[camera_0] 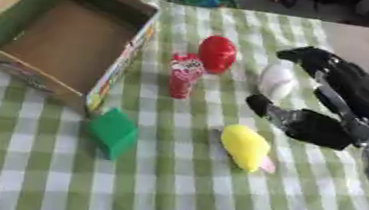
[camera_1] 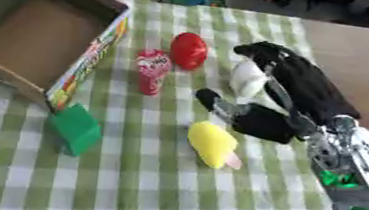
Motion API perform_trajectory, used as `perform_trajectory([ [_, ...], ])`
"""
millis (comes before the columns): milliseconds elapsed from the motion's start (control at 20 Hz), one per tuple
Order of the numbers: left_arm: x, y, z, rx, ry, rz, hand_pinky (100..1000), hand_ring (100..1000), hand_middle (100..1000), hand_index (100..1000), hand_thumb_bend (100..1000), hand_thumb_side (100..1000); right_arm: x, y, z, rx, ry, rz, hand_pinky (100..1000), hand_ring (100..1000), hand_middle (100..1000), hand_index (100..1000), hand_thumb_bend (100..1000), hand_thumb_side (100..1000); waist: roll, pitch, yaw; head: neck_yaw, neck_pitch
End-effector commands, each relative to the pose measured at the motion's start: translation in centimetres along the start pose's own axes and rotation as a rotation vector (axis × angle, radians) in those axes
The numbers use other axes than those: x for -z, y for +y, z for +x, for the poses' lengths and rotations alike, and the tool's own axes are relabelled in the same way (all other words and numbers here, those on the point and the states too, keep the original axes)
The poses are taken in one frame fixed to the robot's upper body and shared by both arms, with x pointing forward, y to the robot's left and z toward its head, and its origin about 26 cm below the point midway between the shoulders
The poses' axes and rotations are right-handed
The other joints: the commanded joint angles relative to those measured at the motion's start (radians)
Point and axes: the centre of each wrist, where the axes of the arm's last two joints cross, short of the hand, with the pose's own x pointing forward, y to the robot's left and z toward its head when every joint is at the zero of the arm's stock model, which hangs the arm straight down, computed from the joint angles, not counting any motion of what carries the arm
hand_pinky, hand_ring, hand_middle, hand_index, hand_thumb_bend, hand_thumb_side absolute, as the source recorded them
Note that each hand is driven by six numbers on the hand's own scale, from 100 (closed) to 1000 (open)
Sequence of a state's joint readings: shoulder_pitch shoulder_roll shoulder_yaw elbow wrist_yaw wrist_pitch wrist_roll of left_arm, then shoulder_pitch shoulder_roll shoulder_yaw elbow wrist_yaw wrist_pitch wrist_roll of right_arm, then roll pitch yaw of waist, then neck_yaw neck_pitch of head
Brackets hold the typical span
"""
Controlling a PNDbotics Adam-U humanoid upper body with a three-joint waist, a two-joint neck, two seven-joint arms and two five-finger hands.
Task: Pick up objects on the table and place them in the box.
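We see right hand (camera_1: 269, 100) open well above white object (camera_1: 247, 79), mid-table toward the right edge, thumb near yellow toy (camera_1: 211, 143) | we judge it smooth, light, rounded: wrap its middle | box (camera_0: 22, 16) empty, far-left corner | left hand unseen

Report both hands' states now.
Right hand: open, fingers spread in the air above the white rounded object, not closed on it.
Left hand: not in view.
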State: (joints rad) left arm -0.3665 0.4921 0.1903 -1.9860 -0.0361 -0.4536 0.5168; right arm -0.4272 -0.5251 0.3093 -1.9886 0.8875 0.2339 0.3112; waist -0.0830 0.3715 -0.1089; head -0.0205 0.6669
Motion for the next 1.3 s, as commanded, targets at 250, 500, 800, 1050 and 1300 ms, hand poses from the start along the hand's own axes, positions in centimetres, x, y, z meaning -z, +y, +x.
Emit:
perform_trajectory([
  [250, 0.9, 0.3, 0.4, 0.012, -0.036, -0.010, 781, 795, 770, 786, 100, 1000, -0.3, 0.4, 0.4, -0.032, -0.010, 0.059, 826, 922, 851, 941, 609, 1000, 0.008, -0.014, 0.007, -0.002, -0.007],
  [500, 0.9, 0.2, 0.4, 0.008, -0.035, -0.006, 781, 791, 768, 785, 100, 1000, -0.4, 0.7, 0.7, -0.029, -0.017, 0.081, 824, 921, 845, 942, 598, 1000, 0.014, -0.013, 0.009, 0.004, -0.012],
  [800, 0.9, 0.2, 0.4, 0.003, -0.034, -0.002, 781, 788, 766, 785, 100, 1000, -0.7, 1.6, 0.9, -0.010, -0.023, 0.134, 826, 924, 849, 944, 594, 995, 0.021, -0.011, 0.012, 0.007, -0.022],
  [1050, 0.9, 0.1, 0.4, 0.001, -0.033, -0.001, 781, 782, 761, 783, 100, 1000, -1.0, 2.0, 0.8, -0.036, 0.002, 0.168, 828, 925, 849, 951, 598, 964, 0.026, -0.008, 0.017, 0.000, -0.029],
  [1300, 0.9, 0.0, 0.4, -0.002, -0.032, -0.001, 781, 776, 759, 783, 100, 1000, -1.3, 2.3, 0.6, -0.052, 0.022, 0.206, 830, 928, 843, 949, 598, 945, 0.029, -0.004, 0.020, -0.007, -0.034],
])
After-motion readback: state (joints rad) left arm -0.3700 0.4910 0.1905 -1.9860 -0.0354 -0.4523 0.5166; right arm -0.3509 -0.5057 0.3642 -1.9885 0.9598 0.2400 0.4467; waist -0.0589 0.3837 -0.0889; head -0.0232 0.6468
